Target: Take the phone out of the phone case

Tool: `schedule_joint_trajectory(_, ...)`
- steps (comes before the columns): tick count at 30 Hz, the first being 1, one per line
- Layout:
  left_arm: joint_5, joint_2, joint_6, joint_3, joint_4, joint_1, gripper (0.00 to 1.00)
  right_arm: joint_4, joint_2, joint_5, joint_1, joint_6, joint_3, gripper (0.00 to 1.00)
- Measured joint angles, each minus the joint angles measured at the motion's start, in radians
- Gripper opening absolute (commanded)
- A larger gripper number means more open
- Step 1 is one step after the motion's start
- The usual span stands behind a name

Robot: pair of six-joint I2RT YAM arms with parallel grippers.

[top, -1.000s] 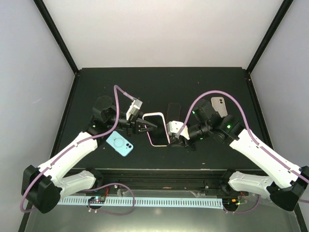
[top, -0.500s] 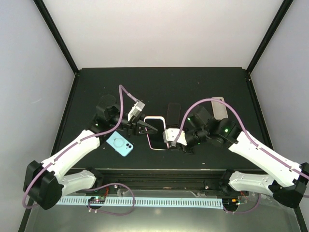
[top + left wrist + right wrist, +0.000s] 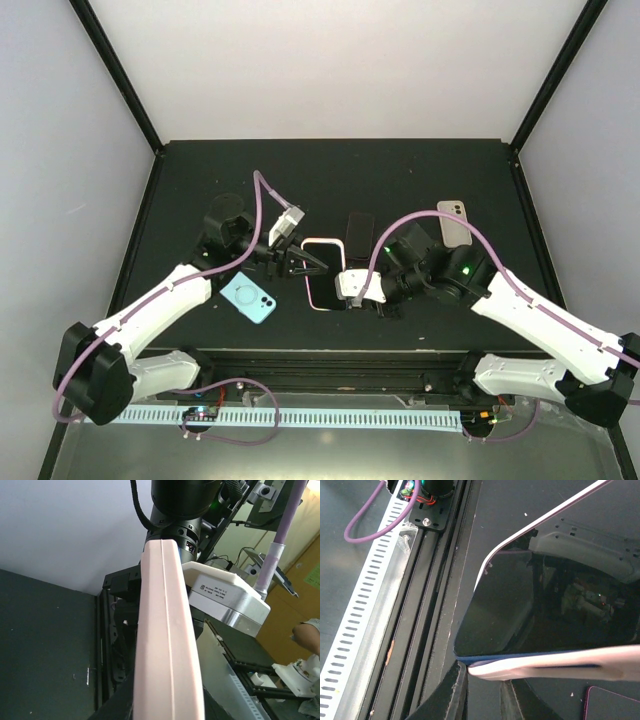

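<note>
The phone [image 3: 323, 275], black screen up, sits in a pink phone case [image 3: 309, 287] in the middle of the table. My left gripper [image 3: 305, 263] has its jaws on either side of the case's left edge. In the left wrist view the pink case edge [image 3: 167, 630] fills the space between the jaws. My right gripper [image 3: 348, 290] is at the case's near right corner. In the right wrist view its fingers [image 3: 456, 690] press against the pink case edge [image 3: 560, 662]. There the phone's blue rim [image 3: 485, 656] shows just above the case, below the screen [image 3: 520, 605].
A light blue phone [image 3: 247, 297] lies to the left of the held one. A black phone [image 3: 360, 230] lies just behind it and a beige one [image 3: 453, 222] at the back right. The slotted rail [image 3: 365, 600] and the table's near edge are close by.
The phone in its case has turned from tilted to nearly straight and shifted a little nearer. Both grippers moved with it, the right one leftward.
</note>
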Motion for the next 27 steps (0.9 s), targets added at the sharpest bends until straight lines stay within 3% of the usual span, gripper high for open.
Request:
schedule_joint_trajectory(8, -0.002, 0.005, -0.003, 0.000, 0.013, 0.002, 0.02, 0.010, 0.000, 0.045, 0.006, 0.018, 0.000, 0.07)
schedule_joint_trajectory(15, -0.042, 0.007, -0.008, 0.000, 0.019, 0.014, 0.02, 0.097, 0.001, 0.194, 0.004, 0.086, -0.031, 0.09)
schedule_joint_trajectory(21, -0.119, 0.011, -0.003, 0.000, 0.031, 0.027, 0.02, 0.143, 0.011, 0.254, -0.040, 0.171, -0.038, 0.23)
schedule_joint_trajectory(27, -0.151, 0.016, -0.004, 0.000, 0.032, 0.029, 0.02, 0.150, 0.023, 0.191, -0.101, 0.269, -0.034, 0.31)
